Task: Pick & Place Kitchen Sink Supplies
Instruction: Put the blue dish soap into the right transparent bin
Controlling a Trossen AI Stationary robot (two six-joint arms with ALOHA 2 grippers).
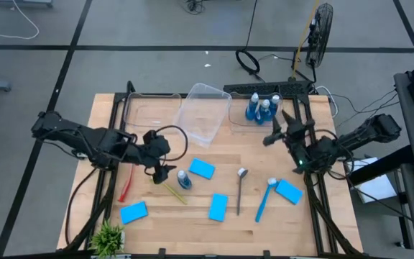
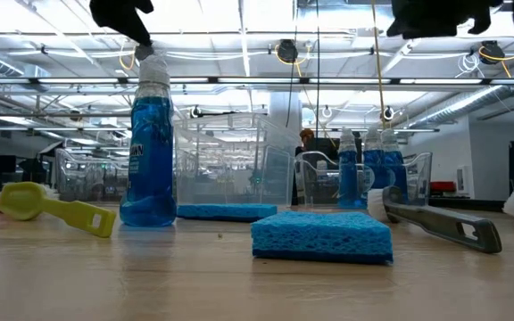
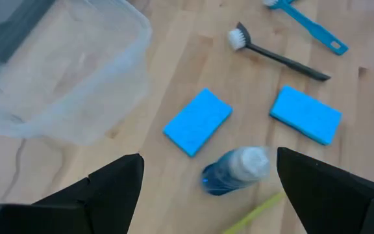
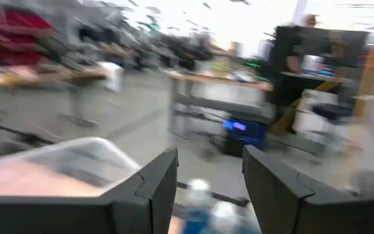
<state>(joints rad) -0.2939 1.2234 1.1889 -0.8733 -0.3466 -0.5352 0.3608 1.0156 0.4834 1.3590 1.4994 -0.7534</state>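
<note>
A small blue bottle (image 1: pixel 184 180) with a pale cap stands upright on its base on the wooden table; it also shows in the low view (image 2: pixel 152 152). My left gripper (image 1: pixel 165 173) hangs open just above and left of it. In its wrist view the fingers (image 3: pixel 208 156) stand wide on either side of the bottle (image 3: pixel 236 170) without touching. My right gripper (image 1: pixel 279 128) is open and holds nothing. It is raised at the far right and points level toward a clear bin (image 1: pixel 264 119) that holds three blue bottles (image 1: pixel 263 108).
Blue sponges (image 1: pixel 202 169) (image 1: pixel 218 206) (image 1: pixel 134 212) (image 1: pixel 290 191) lie flat on the table. Red (image 1: pixel 126 188), yellow (image 1: pixel 172 193), blue (image 1: pixel 264 200) and grey (image 1: pixel 241 188) brushes lie among them. A tilted clear bin (image 1: pixel 205 111) is at the far centre and a green plant (image 1: pixel 108 236) at the near left corner.
</note>
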